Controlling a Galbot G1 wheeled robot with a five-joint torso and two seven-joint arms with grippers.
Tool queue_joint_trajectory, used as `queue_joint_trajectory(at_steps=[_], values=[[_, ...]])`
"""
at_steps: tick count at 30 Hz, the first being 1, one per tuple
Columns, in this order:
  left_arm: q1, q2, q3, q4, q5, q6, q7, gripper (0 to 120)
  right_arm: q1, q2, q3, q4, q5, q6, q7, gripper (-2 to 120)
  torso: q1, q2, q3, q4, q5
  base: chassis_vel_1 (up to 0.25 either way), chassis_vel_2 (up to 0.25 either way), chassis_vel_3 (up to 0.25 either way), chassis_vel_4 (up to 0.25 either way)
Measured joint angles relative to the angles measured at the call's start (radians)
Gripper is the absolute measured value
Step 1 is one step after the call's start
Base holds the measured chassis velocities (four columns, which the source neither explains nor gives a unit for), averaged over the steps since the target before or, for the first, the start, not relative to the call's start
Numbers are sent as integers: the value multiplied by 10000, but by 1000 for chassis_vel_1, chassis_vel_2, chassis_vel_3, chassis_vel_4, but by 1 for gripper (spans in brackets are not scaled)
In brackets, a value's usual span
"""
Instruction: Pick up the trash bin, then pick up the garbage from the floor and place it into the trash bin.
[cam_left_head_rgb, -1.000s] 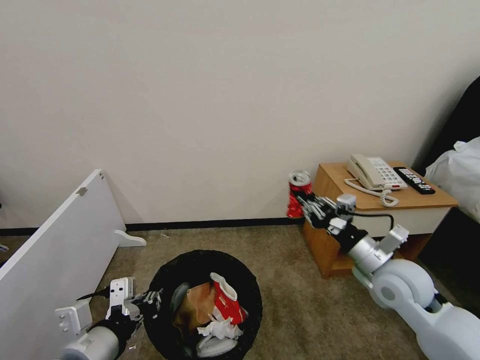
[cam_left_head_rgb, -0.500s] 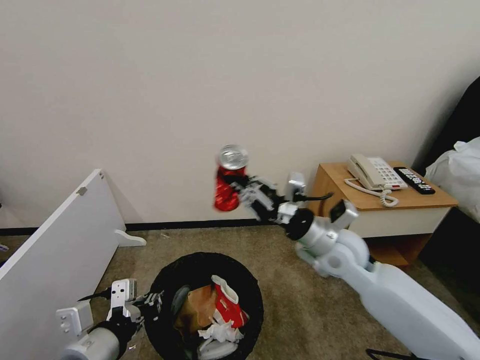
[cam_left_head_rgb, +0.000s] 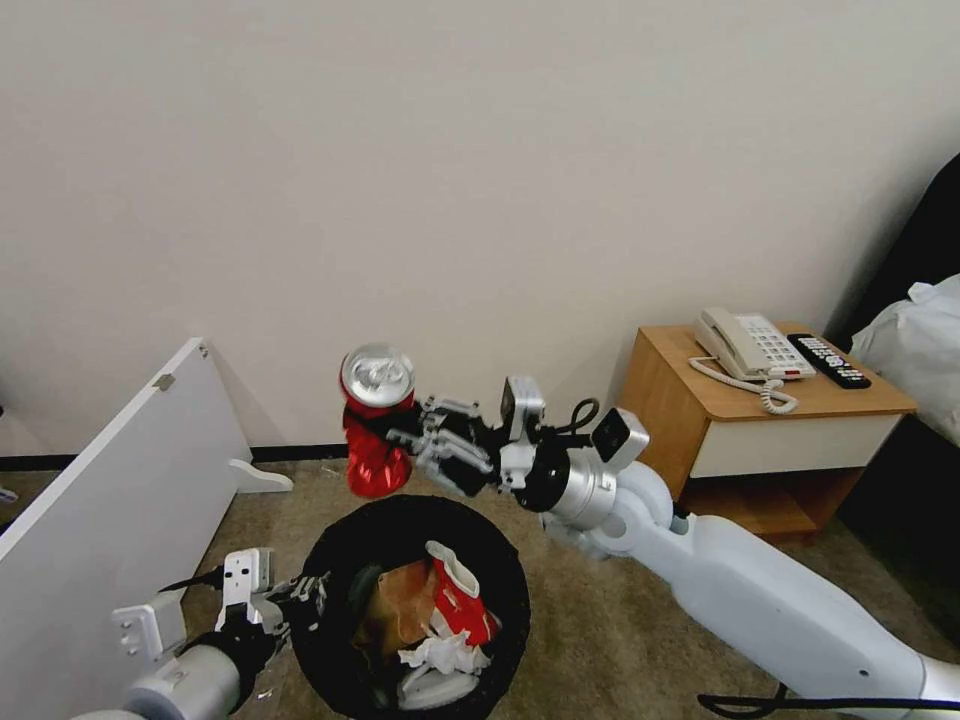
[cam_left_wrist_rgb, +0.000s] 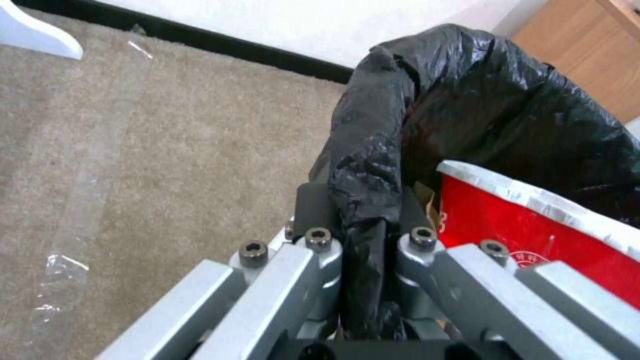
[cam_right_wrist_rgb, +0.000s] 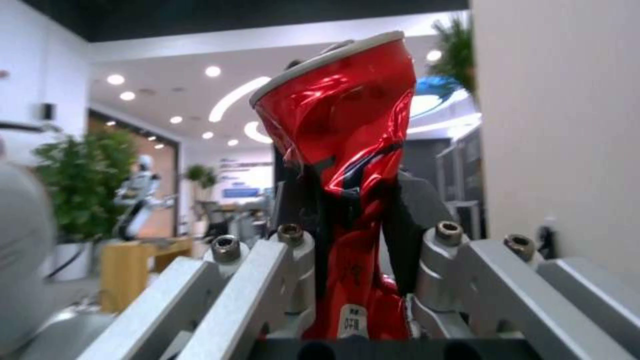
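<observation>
Left gripper: my jaws pinch the black-bagged rim of the trash bin, low at my left.
Trash bin: upright, held up off the carpet floor; inside lie a red-white snack packet, a brown paper bag and white tissue.
Right gripper: my jaws squeeze the crushed red can at its dented waist.
Crushed red can: upright, silver top up, held in the air above the bin's far rim.
Nightstand: wooden, by the wall at my right, carrying a phone and a remote.
</observation>
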Motion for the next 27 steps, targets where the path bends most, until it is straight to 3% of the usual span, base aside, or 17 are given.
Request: queue_joint_trajectory(at_steps=[21,27], values=[[-117,40,-54,0,-108,24,-70,4,-857,-880,174,335,-123,-162,-1170,16,1,0,0,-1,1,0,0,0,0],[-183,34,-54,0,-139,26,-84,4,-916,-904,175,354,-111,-209,-1405,33,1,1,0,0,1,0,0,0,0]])
